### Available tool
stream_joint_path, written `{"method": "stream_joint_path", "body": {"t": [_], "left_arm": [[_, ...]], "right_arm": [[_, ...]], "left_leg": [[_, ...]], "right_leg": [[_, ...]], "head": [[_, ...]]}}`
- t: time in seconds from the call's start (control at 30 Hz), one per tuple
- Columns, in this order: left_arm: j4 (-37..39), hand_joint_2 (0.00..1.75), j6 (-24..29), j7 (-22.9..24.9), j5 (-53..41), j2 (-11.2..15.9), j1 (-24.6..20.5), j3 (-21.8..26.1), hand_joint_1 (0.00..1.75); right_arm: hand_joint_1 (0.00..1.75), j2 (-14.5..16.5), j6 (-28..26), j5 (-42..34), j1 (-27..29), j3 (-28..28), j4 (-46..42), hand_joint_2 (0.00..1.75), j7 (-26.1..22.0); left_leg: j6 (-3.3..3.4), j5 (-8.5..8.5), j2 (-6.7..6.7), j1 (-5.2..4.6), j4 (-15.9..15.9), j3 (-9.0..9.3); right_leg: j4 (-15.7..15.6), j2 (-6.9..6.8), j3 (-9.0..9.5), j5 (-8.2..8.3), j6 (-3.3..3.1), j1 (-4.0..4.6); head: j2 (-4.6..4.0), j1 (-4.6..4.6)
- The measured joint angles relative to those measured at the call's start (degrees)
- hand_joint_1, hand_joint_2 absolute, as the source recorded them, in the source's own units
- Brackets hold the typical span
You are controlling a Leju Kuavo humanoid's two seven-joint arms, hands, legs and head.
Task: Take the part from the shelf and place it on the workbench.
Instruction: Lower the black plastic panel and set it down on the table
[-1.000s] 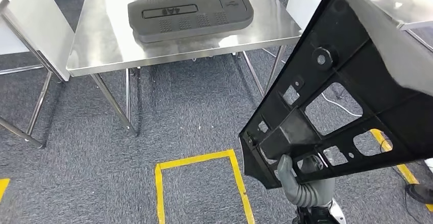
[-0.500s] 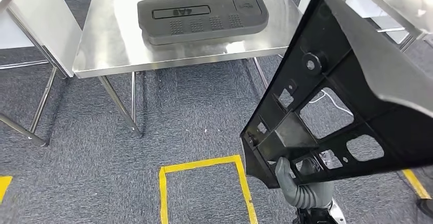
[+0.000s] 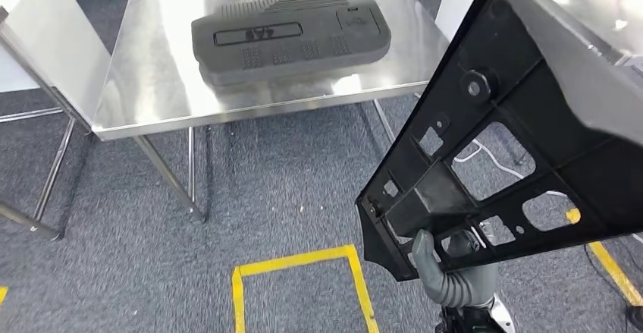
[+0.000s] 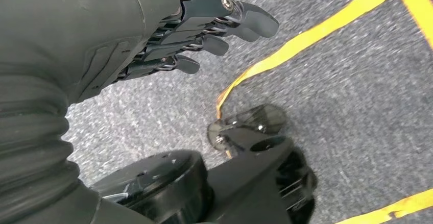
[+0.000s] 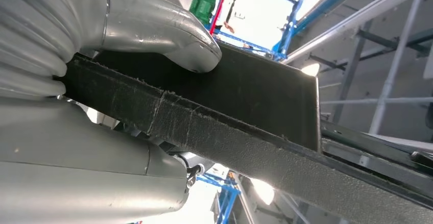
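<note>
Camera view shifted; part [image 3: 531, 143] unmoved in right hand [image 3: 443, 268], gripped at its lower edge, raised above the hand. Surface [image 3: 152, 83] ahead, well apart. Left hand [image 4: 168, 35] empty, fingers loosely apart.

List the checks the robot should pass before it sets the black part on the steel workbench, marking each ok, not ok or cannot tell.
1. Right hand grips the black part: ok.
2. Grip firm enough for the move: cannot tell.
3. Left hand free: ok, holds nothing.
4. Workbench within reach: not ok, carpet lies between.
5. Bare steel for the part: cannot tell; a grey cover lies mid-bench.
</note>
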Motion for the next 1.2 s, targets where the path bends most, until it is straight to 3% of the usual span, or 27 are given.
{"method": "stream_joint_path", "body": {"t": [0.1, 0.17, 0.2, 0.27, 0.3, 0.33, 0.37, 0.43, 0.5, 0.57, 0.67, 0.73, 0.8, 0.83, 0.87, 0.93, 1.0, 1.13, 1.2], "left_arm": [[0.0, 1.75, 0.0, 0.0, 0.0, 0.0, 0.0, 0.0, 0.00], [0.0, 1.75, 0.0, 0.0, 0.0, 0.0, 0.0, 0.0, 0.00], [0.0, 1.75, 0.0, 0.0, 0.0, 0.0, -0.1, 0.0, 0.00], [0.0, 1.75, 0.0, 0.0, 0.0, 0.0, -0.1, 0.0, 0.00], [0.0, 1.75, 0.0, 0.0, 0.0, 0.0, -0.1, 0.0, 0.00], [0.0, 1.75, -0.1, 0.0, 0.0, 0.0, -0.1, 0.0, 0.00], [0.0, 1.75, -0.1, 0.1, 0.0, 0.0, -0.1, 0.0, 0.00], [0.0, 1.75, -0.2, 0.1, 0.0, 0.0, -0.1, 0.0, 0.00], [0.0, 1.75, -0.2, 0.1, -0.1, -0.1, -0.1, 0.0, 0.00], [0.0, 1.75, -0.2, 0.1, -0.1, 0.0, -0.2, 0.0, 0.00], [-0.1, 1.75, -0.3, 0.0, -0.1, 0.0, -0.2, 0.0, 0.00], [-0.1, 1.75, -0.4, 0.0, -0.1, 0.0, -0.2, 0.0, 0.00], [-0.1, 1.75, -0.5, 0.0, -0.1, 0.0, -0.1, 0.0, 0.00], [-0.1, 1.75, -0.5, 0.0, -0.1, 0.0, 0.0, 0.0, 0.00], [-0.1, 1.75, -0.6, 0.0, -0.1, 0.1, 0.1, 0.0, 0.00], [-0.1, 1.75, -0.6, 0.0, -0.1, 0.2, 0.2, 0.0, 0.00], [0.0, 1.75, -0.6, 0.0, -0.1, 0.3, 0.2, 0.0, 0.00], [0.0, 1.75, -0.9, -0.1, 0.2, 0.5, 0.2, 0.2, 0.00], [0.0, 1.75, -1.2, -0.1, 0.9, 0.7, 0.2, 0.5, 0.00]], "right_arm": [[1.75, 0.0, 0.1, 0.0, 0.0, 0.0, 0.0, 1.75, 0.1], [1.75, 0.0, 0.1, 0.0, -0.1, 0.0, 0.0, 1.75, 0.1], [1.75, 0.0, 0.1, 0.0, -0.2, 0.0, 0.0, 1.75, 0.1], [1.75, 0.0, 0.3, 0.0, -0.2, 0.0, 0.0, 1.75, 0.2], [1.75, 0.0, 0.3, 0.0, -0.2, 0.0, 0.0, 1.75, 0.3], [1.75, 0.0, 0.4, 0.0, -0.2, 0.0, 0.1, 1.75, 0.3], [1.75, 0.0, 0.4, 0.0, -0.2, 0.0, 0.1, 1.75, 0.3], [1.75, 0.0, 0.4, 0.0, -0.2, -0.1, 0.1, 1.75, 0.4], [1.75, 0.1, 0.4, 0.0, -0.3, 0.0, 0.2, 1.75, 0.4], [1.75, 0.1, 0.4, 0.0, -0.3, 0.0, 0.2, 1.75, 0.4], [1.75, 0.1, 0.6, 0.1, -0.4, 0.0, 0.2, 1.75, 0.4], [1.75, 0.3, 0.7, 0.1, -0.5, 0.0, 0.2, 1.75, 0.4], [1.75, 0.4, 0.8, 0.2, -0.5, 0.0, 0.3, 1.75, 0.5], [1.75, 0.4, 0.8, 0.2, -0.5, 0.0, 0.3, 1.75, 0.5], [1.75, 0.4, 0.8, 0.3, -0.5, 0.1, 0.4, 1.75, 0.6], [1.75, 0.5, 0.9, 0.3, -0.5, 0.1, 0.5, 1.75, 0.6], [1.75, 0.5, 0.9, 0.3, -0.6, 0.1, 0.5, 1.75, 0.7], [1.75, 0.8, 1.1, 0.9, -1.1, 0.4, 0.6, 1.75, 1.1], [1.75, 1.1, 1.3, 1.5, -1.7, 1.0, 0.8, 1.75, 1.6]], "left_leg": [[1.22, -0.51, -0.14, -0.29, -0.7, 0.55], [2.02, -0.71, -0.18, -0.13, -1.2, 1.09], [2.40, -0.87, -0.19, -0.08, -1.4, 1.40], [2.92, -1.43, -0.21, -0.23, -1.5, 1.86], [3.06, -1.76, -0.23, -0.29, -1.5, 2.15], [3.09, -2.12, -0.30, -0.32, -1.5, 2.55], [3.04, -2.52, -0.40, -0.33, -1.5, 3.06], [2.76, -3.38, -0.63, -0.35, -1.5, 4.14], [2.18, -4.24, -0.79, -0.60, -1.6, 4.77], [1.57, -4.77, -0.85, -0.79, -1.9, 5.14], [0.79, -5.87, -0.57, -0.65, -0.4, 4.99], [0.36, -8.49, -0.33, -0.56, 5.8, 1.96], [0.07, -10.60, -0.22, -0.44, 13.2, -2.69], [-0.01, -10.16, -0.18, -0.38, 14.7, -4.23], [-0.05, -8.44, -0.14, -0.30, 13.8, -4.64], [0.02, -3.13, -0.05, -0.17, 6.9, -2.56], [0.29, -0.55, -0.01, -0.26, 0.6, 0.17], [1.65, -0.99, -0.15, -0.54, -1.1, 1.30], [2.31, -1.06, -0.18, -0.31, -1.5, 1.71]], "right_leg": [[-0.5, 0.01, 0.30, -0.48, 0.94, 0.00], [1.6, -0.14, -0.60, -1.53, 1.22, 0.03], [4.6, -0.22, -2.32, -2.64, 1.12, 0.06], [12.7, -0.25, -7.67, -4.83, 0.85, 0.10], [15.7, -0.25, -10.09, -5.16, 0.96, 0.09], [16.5, -0.25, -11.48, -4.41, 1.32, 0.07], [15.0, -0.26, -11.68, -2.72, 1.84, 0.06], [7.3, -0.37, -9.53, 2.20, 2.67, 0.04], [1.8, -0.47, -7.29, 5.04, 2.25, 0.31], [1.0, -0.44, -6.63, 5.10, 1.25, 0.67], [0.4, -0.35, -5.57, 4.75, -0.16, -0.01], [0.1, -0.48, -4.52, 4.20, -1.14, -0.20], [0.1, -0.58, -3.67, 3.54, -1.64, -0.08], [0.1, -0.52, -3.20, 3.17, -1.67, -0.04], [0.2, -0.42, -2.63, 2.76, -1.56, -0.04], [0.2, -0.25, -1.44, 1.80, -1.15, -0.08], [0.2, -0.18, -0.80, 0.80, -0.54, 0.24], [0.1, -0.17, -0.56, 0.07, 0.55, 0.32], [3.1, -0.27, -2.08, -1.14, 0.74, 0.27]], "head": [[0.00, 0.03], [0.00, 0.25], [0.00, 0.38], [0.00, 0.51], [0.00, 0.52], [0.00, 0.53], [0.00, 0.54], [0.00, 0.57], [0.00, 0.54], [0.00, 0.49], [0.00, 0.35], [0.00, 0.22], [0.00, 0.19], [0.00, 0.18], [0.00, 0.15], [0.00, 0.10], [0.00, 0.04], [0.00, 0.10], [0.00, 0.26]]}}
